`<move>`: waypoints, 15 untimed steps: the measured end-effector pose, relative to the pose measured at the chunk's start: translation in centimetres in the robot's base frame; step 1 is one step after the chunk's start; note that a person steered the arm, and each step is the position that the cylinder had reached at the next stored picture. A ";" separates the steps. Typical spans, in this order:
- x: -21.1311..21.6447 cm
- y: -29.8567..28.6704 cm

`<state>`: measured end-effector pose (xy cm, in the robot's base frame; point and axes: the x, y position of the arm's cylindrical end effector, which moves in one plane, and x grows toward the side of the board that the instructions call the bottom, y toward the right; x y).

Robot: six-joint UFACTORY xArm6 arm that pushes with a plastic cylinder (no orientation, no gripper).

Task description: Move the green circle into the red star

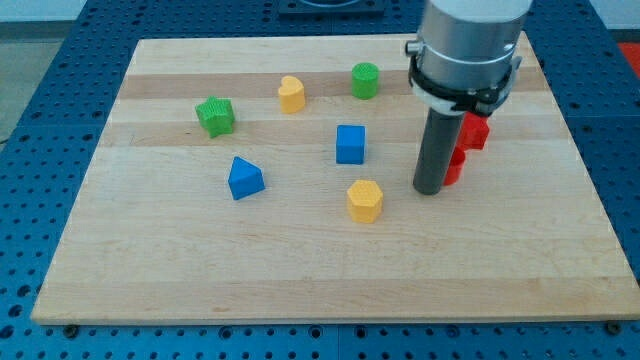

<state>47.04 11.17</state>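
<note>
My body here is a thick, pale grey cylinder with a smooth, faintly glossy skin, cut off by the view's top edge. Around its lower rim runs a thin black band, like a clamp ring, with small dark lugs sticking out on either side. Below that sits a short white collar. From it a straight, dark charcoal rod drops down, round in section, matte and plain, without markings that I can make out. It ends bluntly at my tip (pixel 430 190), flat and the same dark grey.
</note>
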 end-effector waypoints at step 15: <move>-11.4 0.9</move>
<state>35.61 12.09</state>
